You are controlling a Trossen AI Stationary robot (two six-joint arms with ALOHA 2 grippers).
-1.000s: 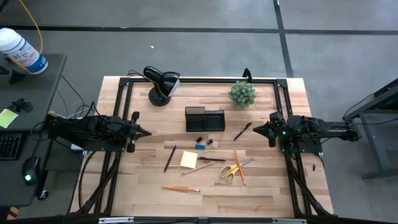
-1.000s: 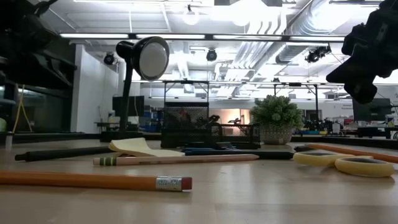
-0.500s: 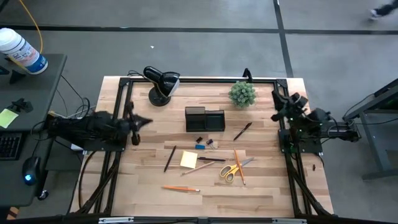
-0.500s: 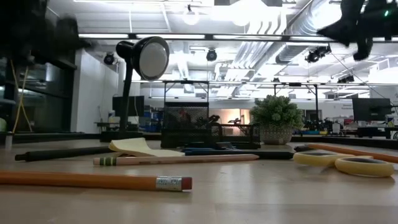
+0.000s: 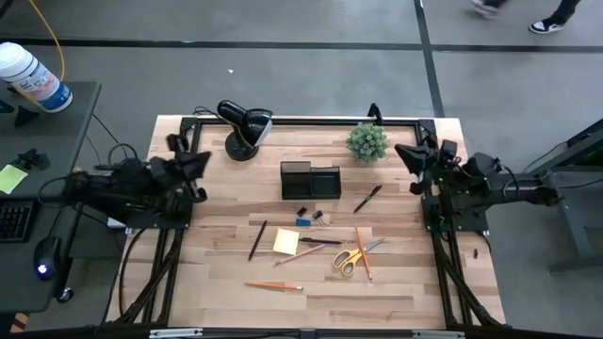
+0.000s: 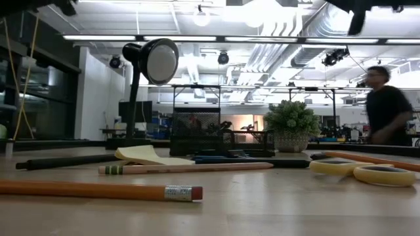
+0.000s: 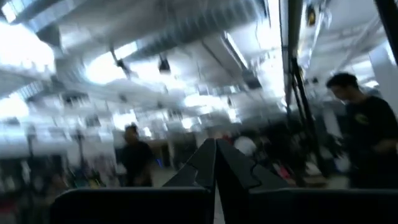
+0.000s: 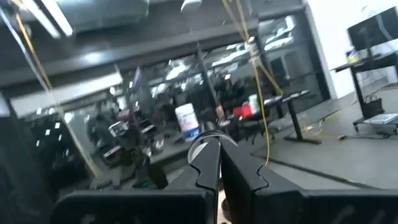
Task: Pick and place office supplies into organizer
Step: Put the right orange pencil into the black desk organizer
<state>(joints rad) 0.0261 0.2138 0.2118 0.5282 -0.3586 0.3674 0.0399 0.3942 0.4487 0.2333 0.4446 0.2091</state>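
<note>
On bench, mid-back: black organizer, upright, taller section on left side in high view, nothing seen inside from above. Just in front of organizer: black clips, blue block, small pale bit beside them. Right of organizer: dark pen, lying diagonal. Front centre: yellow sticky pad, dark pencil to its left, brown pencil touching pad's front edge. Further right: yellow scissors, crossed by orange pencil. Near front edge: another orange pencil, alone. Back left: black lamp. Back right: green plant.

Left hand at left bench edge, raised off surface, fingers pressed together, empty; wrist view shows closed tips aimed at room. Right hand at right bench edge near plant, also raised, fingers closed tight, holding nothing; closed tips visible in its wrist view. Both hands well apart from supplies.

Low view: person in dark top standing beyond bench on right.
</note>
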